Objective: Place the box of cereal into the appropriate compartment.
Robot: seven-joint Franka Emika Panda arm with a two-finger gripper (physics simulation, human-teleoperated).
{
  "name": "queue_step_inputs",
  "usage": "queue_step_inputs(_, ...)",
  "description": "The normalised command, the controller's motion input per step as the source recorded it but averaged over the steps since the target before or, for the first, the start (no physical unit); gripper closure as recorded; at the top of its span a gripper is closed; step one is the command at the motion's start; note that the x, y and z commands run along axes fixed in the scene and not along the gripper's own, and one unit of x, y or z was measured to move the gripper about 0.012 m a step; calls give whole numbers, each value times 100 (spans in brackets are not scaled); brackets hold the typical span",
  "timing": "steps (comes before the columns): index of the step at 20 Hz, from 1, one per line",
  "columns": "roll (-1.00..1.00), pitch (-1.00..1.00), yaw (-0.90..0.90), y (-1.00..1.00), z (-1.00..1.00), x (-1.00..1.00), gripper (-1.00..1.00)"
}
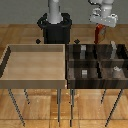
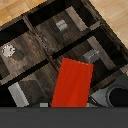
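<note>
We judge the task well past its midpoint: the box of cereal [image 1: 99, 34] is off any surface and hangs in the air under the gripper [image 1: 101, 26], above the far edge of the dark compartment tray [image 1: 95, 62] on the exterior view's right. The fingers seem to pinch the top of the carton, though the exterior view is too coarse to show the pads themselves, so we read the hold from the way the box hangs below the wrist. In the wrist view the box of cereal [image 2: 72, 83] fills the foreground as a red slab, with the dividers of the compartment tray [image 2: 50, 52] spread out beneath it. Several cells already hold small objects: a grey block [image 2: 61, 24], another grey block [image 2: 91, 55] and a pale round piece [image 2: 8, 50]. The light wooden tray [image 1: 35, 62] on the exterior view's left holds nothing we can see. What is left, in our view, is to line the carton up over the right cell, lower it and release; the box is not yet inside any compartment.
</note>
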Motion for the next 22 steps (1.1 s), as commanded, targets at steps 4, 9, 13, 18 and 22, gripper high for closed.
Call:
queue_step_inputs(4,0,0,0,100,0,0,100)
queue_step_inputs(9,0,0,0,60,0,0,100)
queue_step_inputs(13,0,0,0,0,0,-50,100)
queue_step_inputs(18,0,0,0,0,-60,0,100)
queue_step_inputs(22,0,0,0,0,-100,0,100)
